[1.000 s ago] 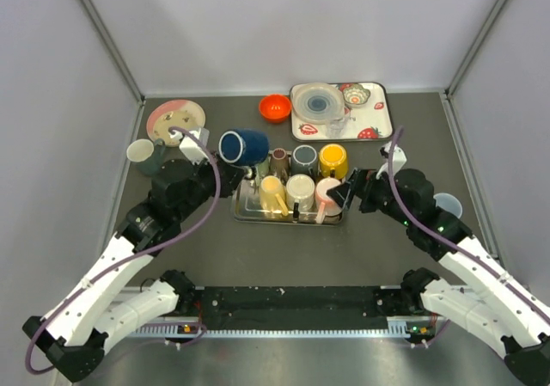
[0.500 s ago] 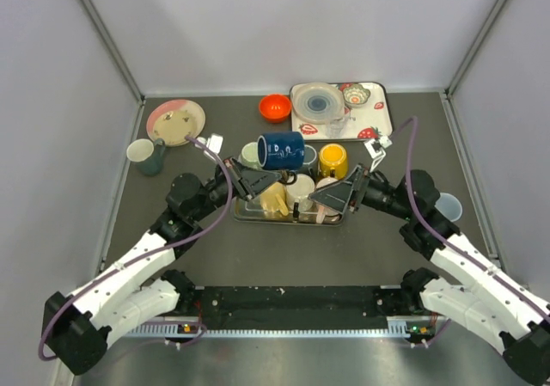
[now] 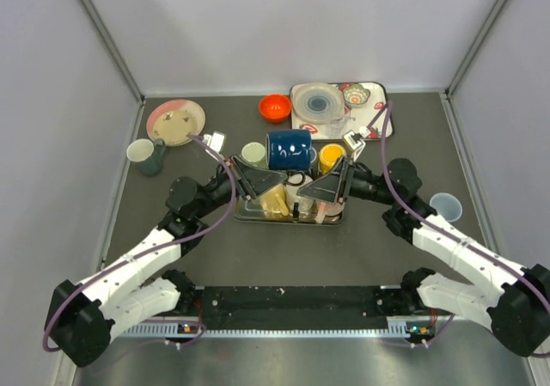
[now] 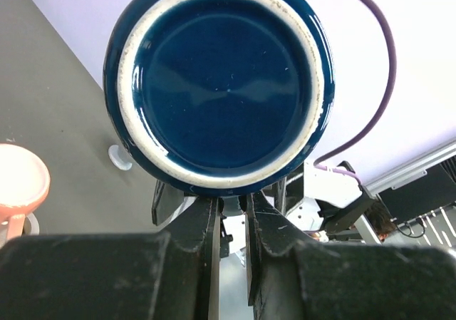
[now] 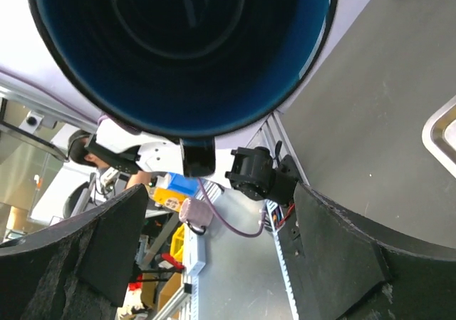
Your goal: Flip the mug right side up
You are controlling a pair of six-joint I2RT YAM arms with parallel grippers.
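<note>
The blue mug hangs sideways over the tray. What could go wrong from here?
The left gripper pinches the blue mug only by its handle, so it may swing or slip onto the mugs in the tray below. The right gripper, jaws open at the rim, may knock it loose.

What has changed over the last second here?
The left pincer, shut on the blue mug by its handle, carried it rightward to above the tray. The right pincer swung in, open, toward the mug's handle. The tray and the orange bowl stayed put.
</note>
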